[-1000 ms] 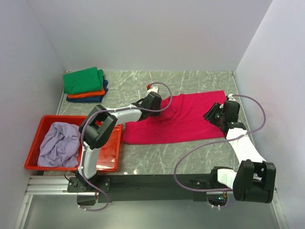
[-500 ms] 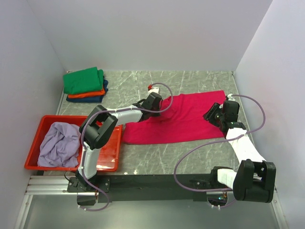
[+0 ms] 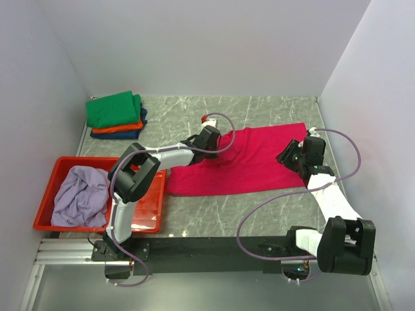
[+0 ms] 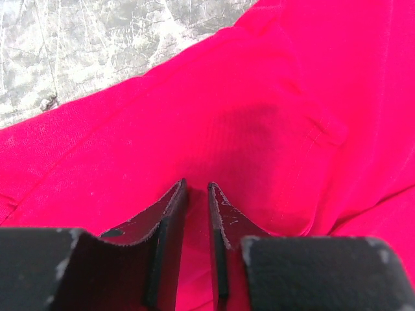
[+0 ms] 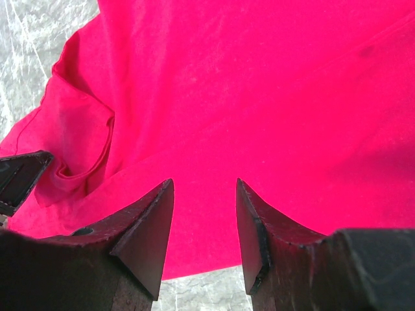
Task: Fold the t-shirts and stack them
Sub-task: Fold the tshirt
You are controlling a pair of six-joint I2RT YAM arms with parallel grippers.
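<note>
The crimson-pink t-shirt lies spread flat across the middle of the table. My left gripper rests low on its upper left part. In the left wrist view its jaws are nearly together with a ridge of the red cloth between them. My right gripper is at the shirt's right end, open. In the right wrist view it hovers over the cloth, with a strip of bare table at the bottom. Folded green, orange and dark blue shirts are stacked at the back left. The pale lavender shirt lies crumpled in the tray.
The rigid red plastic tray stands at the near left beside the left arm's base. White walls enclose the table on the left, back and right. Grey marble table shows behind and in front of the crimson shirt.
My left gripper has edged slightly to the right on the crimson shirt, and the cloth beside it has bunched a little. The right arm has not moved.
</note>
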